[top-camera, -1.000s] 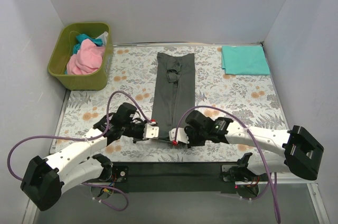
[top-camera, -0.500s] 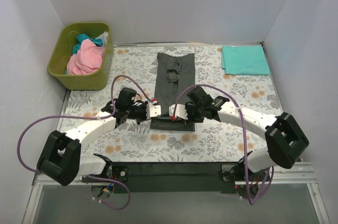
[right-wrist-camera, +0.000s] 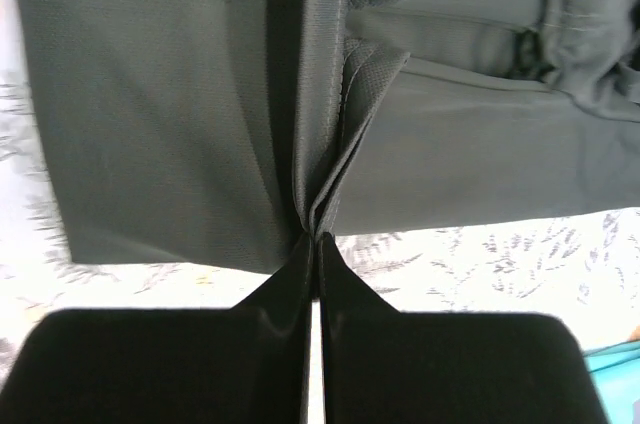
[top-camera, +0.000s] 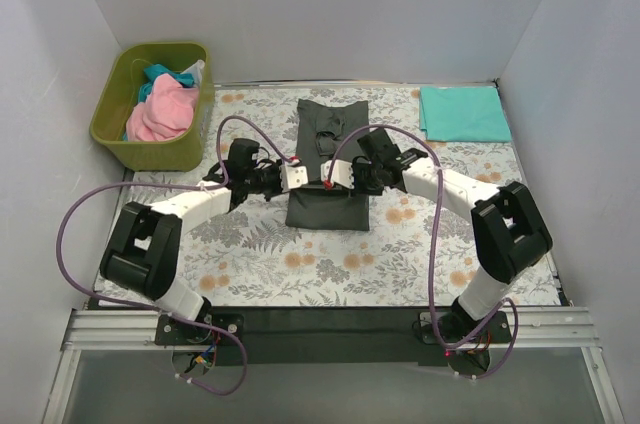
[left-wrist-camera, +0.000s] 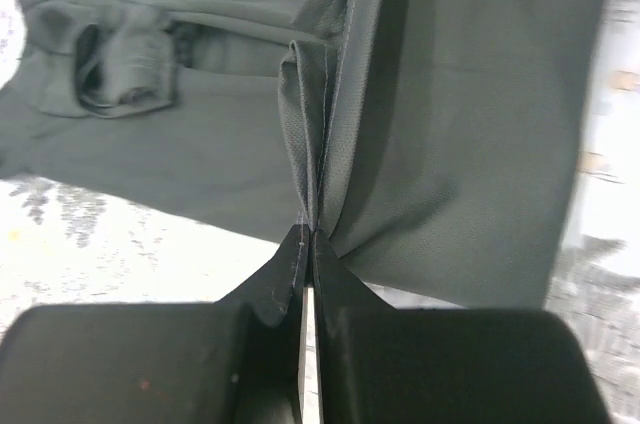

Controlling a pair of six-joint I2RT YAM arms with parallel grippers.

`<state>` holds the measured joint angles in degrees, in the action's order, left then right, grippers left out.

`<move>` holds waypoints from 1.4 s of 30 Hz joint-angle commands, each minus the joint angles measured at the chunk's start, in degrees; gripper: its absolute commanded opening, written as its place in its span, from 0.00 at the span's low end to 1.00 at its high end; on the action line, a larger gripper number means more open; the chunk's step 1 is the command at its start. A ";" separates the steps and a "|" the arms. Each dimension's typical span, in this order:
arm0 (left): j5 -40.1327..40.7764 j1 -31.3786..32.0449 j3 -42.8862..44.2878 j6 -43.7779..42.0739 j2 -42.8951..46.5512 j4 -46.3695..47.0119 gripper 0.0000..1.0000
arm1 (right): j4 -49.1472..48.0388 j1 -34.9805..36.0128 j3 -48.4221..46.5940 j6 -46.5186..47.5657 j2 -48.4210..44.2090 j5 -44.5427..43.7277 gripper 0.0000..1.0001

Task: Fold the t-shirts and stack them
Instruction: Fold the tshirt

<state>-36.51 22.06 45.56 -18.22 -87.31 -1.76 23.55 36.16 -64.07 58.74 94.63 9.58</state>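
Jaws pressed together on both sides, pinching cloth. From above: left gripper (top-camera: 293, 176) and right gripper (top-camera: 337, 175) close together, tips facing, each nipping the dark grey t-shirt (top-camera: 325, 209), doubled over between and just below them. Folded teal t-shirt (top-camera: 463, 113) well beyond the right jaws; pink t-shirt (top-camera: 160, 112) in the olive bin (top-camera: 150, 149), well beyond the left jaws.

Left wrist: left gripper (left-wrist-camera: 308, 234) clamps a raised ridge of grey cloth (left-wrist-camera: 470, 124), fanning out ahead of the tips.

Right wrist: right gripper (right-wrist-camera: 313, 239) nips a like ridge (right-wrist-camera: 150, 94); floral table cloth (right-wrist-camera: 480, 254) beside the jaws.
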 commanded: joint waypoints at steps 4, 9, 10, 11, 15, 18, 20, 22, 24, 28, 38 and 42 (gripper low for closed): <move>-1.46 -2.20 6.91 -0.86 -6.46 5.53 0.00 | -1.93 -4.08 -8.16 3.40 6.52 1.49 0.01; -1.28 -2.82 10.85 0.02 -11.47 8.08 0.00 | -2.19 -6.27 -13.97 3.57 11.80 1.93 0.01; -1.37 -2.90 11.39 0.02 -12.96 8.09 0.00 | -2.28 -6.54 -14.50 3.75 12.50 1.93 0.01; -1.37 -3.08 11.65 -0.06 -13.50 8.70 0.00 | -2.19 -6.80 -15.11 3.66 13.64 1.93 0.01; -0.49 -3.17 13.23 0.20 -16.92 9.93 0.00 | -2.45 -7.33 -16.35 3.66 15.50 1.58 0.01; 0.38 -3.17 14.20 1.25 -18.60 10.72 0.00 | -3.24 -7.42 -15.91 3.05 16.11 0.79 0.01; 1.17 -3.08 14.38 1.43 -19.39 12.12 0.01 | -4.30 -7.42 -15.99 2.17 16.64 0.00 0.13; 2.49 -3.17 14.73 3.35 -20.18 13.27 0.11 | -4.74 -7.42 -16.78 0.77 16.99 -1.32 0.24; 3.72 -3.08 16.30 5.72 -20.36 14.15 0.19 | -5.35 -7.42 -17.49 -0.98 16.82 -2.63 0.37; 6.10 -3.52 18.16 11.00 -18.35 13.89 0.28 | -6.59 -7.86 -21.08 -4.94 14.89 -4.05 0.45; 0.84 -6.16 19.75 25.51 -9.48 3.80 0.36 | -2.56 -9.88 -26.02 -19.95 10.67 1.82 0.33; -7.24 -6.07 15.79 30.60 -8.05 2.46 0.28 | 1.58 -9.88 -22.77 -27.00 10.75 14.02 0.23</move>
<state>-36.18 15.53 63.68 6.96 -98.32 4.93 20.64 25.93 -88.75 40.07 106.63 13.13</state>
